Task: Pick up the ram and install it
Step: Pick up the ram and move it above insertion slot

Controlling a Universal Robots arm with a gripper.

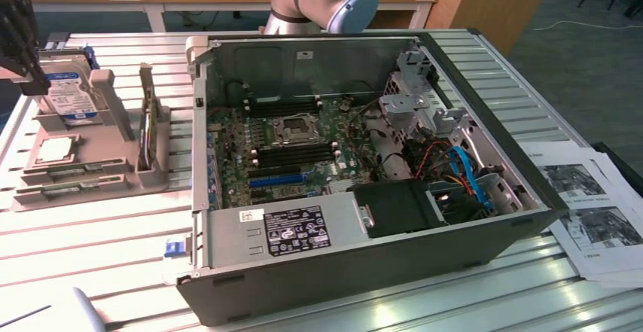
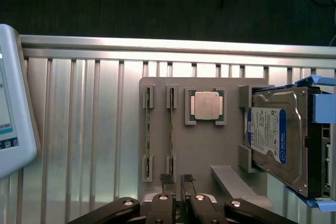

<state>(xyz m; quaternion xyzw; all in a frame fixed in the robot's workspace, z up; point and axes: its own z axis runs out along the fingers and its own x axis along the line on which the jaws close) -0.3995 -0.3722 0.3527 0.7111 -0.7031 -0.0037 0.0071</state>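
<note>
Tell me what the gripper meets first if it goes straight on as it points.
Most likely the ram nearer the processor chip, seated in the gray holder; the gripper lines up with its end, though depth is unclear.

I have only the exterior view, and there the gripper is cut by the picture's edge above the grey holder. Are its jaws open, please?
Observer: Yes. In the wrist view the gripper has its jaws a little apart, with nothing between them.
Operator: Which stick is it nearest to?
Observer: Its fingertips are at the end of the ram that stands on edge beside the CPU in the grey holder; a second ram stick stands beyond it.
Operator: Is anything else near the table?
Observer: A white device with a screen overlaps the table, on the side away from the hard drive.
</note>
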